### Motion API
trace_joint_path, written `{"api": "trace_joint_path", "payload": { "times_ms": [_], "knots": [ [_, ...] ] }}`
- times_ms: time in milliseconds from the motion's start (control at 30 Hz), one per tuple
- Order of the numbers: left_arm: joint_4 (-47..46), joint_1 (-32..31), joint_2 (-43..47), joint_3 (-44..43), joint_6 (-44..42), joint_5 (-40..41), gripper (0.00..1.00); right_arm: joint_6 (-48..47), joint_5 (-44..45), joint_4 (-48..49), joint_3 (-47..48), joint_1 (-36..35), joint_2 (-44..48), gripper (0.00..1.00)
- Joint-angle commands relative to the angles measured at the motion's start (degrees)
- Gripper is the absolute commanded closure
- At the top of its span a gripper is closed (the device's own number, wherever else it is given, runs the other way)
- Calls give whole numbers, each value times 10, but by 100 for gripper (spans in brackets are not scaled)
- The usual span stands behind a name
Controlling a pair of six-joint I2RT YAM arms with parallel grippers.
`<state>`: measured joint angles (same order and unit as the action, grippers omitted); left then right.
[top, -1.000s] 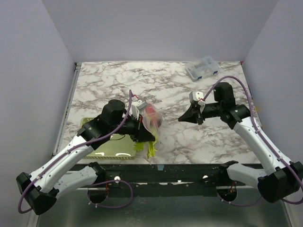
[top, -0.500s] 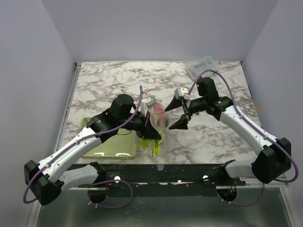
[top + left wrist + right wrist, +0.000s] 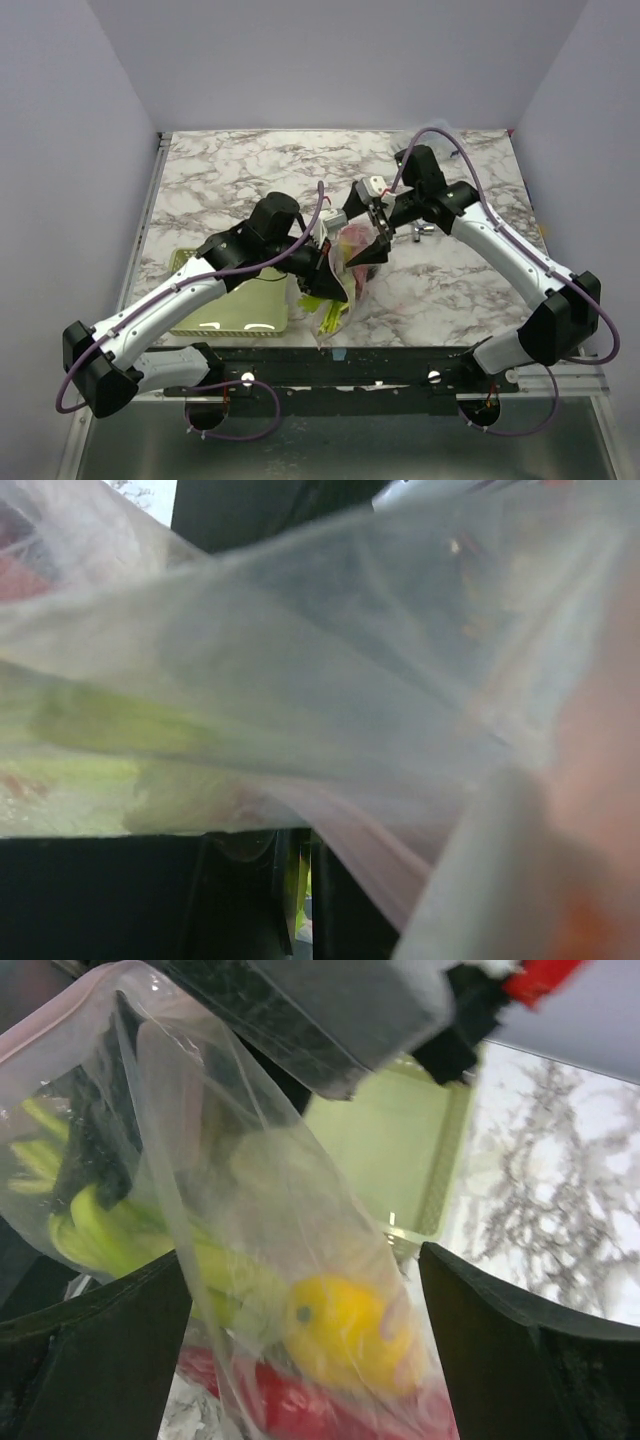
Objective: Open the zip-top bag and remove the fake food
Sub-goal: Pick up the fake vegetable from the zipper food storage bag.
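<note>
You can read no text, label, brand or number in any view; neither the zip-top bag (image 3: pixel 250 1190) nor the green basket (image 3: pixel 235 315) shows legible print.

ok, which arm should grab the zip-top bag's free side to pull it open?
Probably right. Its open pincer straddles the zip-top bag, one finger on each side. The left pincer is shut on the bag, busy holding it.

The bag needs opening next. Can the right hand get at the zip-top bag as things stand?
Probably yes: the right hand is open with the zip-top bag hanging between its fingers, held by the left hand; nothing blocks it.
</note>
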<state>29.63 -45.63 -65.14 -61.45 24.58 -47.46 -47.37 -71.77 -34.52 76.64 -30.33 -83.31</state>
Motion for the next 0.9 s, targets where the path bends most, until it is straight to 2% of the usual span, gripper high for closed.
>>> {"api": "trace_joint_path", "payload": {
  "times_ms": [0, 100, 200, 267, 367, 400, 500, 667, 733, 867],
  "knots": [
    [-2, -9, -17, -43, -38, -30, 100, -69, -47, -95, 16, -28, -24, 12],
    [2, -11, -18, -48, -41, -24, 100, -51, -41, -98, 19, -29, -25, 37],
    [22, -11, -12, -55, -54, -8, 100, -63, -22, -126, 19, -28, -14, 69],
    [45, -10, -7, -62, -65, 7, 100, -64, -7, -126, 6, -28, 3, 83],
    [82, -11, 10, -76, -79, 43, 100, -34, 27, -82, -36, -28, 41, 97],
    [97, -11, 17, -81, -82, 56, 100, -14, 45, -53, -51, -28, 57, 100],
    [123, -11, 38, -92, -90, 95, 100, 33, 93, 16, -97, -28, 101, 100],
    [126, -11, 70, -90, -90, 124, 100, 39, 137, 23, -113, -28, 121, 100],
    [110, -11, 77, -73, -83, 122, 100, 44, 132, 23, -116, -28, 125, 100],
    [56, -11, 76, -23, -45, 121, 100, 38, 59, -1, -116, -28, 128, 100]
  ]
}}
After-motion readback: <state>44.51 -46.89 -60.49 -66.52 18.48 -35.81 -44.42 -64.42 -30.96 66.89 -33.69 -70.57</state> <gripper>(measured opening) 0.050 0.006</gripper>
